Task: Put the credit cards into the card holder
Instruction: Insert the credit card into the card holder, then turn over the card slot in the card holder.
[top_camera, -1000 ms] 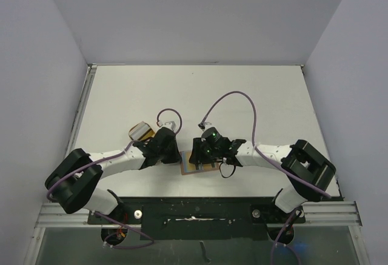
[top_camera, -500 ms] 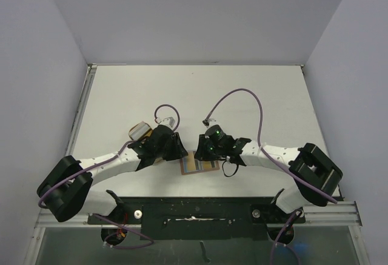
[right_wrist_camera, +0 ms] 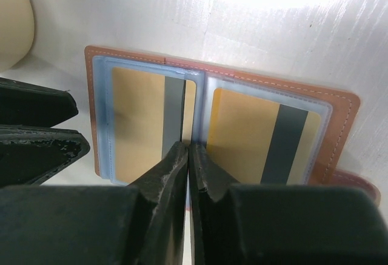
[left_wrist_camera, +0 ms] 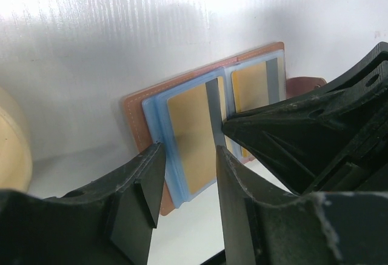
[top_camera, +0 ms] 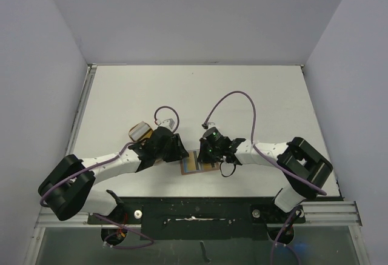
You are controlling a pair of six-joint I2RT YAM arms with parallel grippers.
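Note:
The reddish-brown card holder (top_camera: pixel 188 169) lies open flat on the table. Two gold cards with dark stripes sit in its clear bluish sleeves, one on the left (right_wrist_camera: pixel 136 119) and one on the right (right_wrist_camera: pixel 242 131). The holder's brown edge (right_wrist_camera: pixel 92 95) and its closing tab (right_wrist_camera: pixel 357 189) show around them. My right gripper (right_wrist_camera: pixel 188 147) is shut, its tips on the fold between the two sleeves. My left gripper (left_wrist_camera: pixel 189 150) is open, its jaws either side of the near corner of the left sleeve (left_wrist_camera: pixel 159 116). A grey-white card shows in a case at the left.
A pale tan case with a rounded end (top_camera: pixel 140 131) lies just left of the left gripper, also in the left wrist view (left_wrist_camera: pixel 12 144). The right gripper's body (left_wrist_camera: pixel 303 137) stands close beside the left fingers. The table's front rail (top_camera: pixel 194 207) runs near the arms.
The left gripper has shifted a little right, towards the holder. The right gripper has stayed over the holder's middle. More of the cards shows from above.

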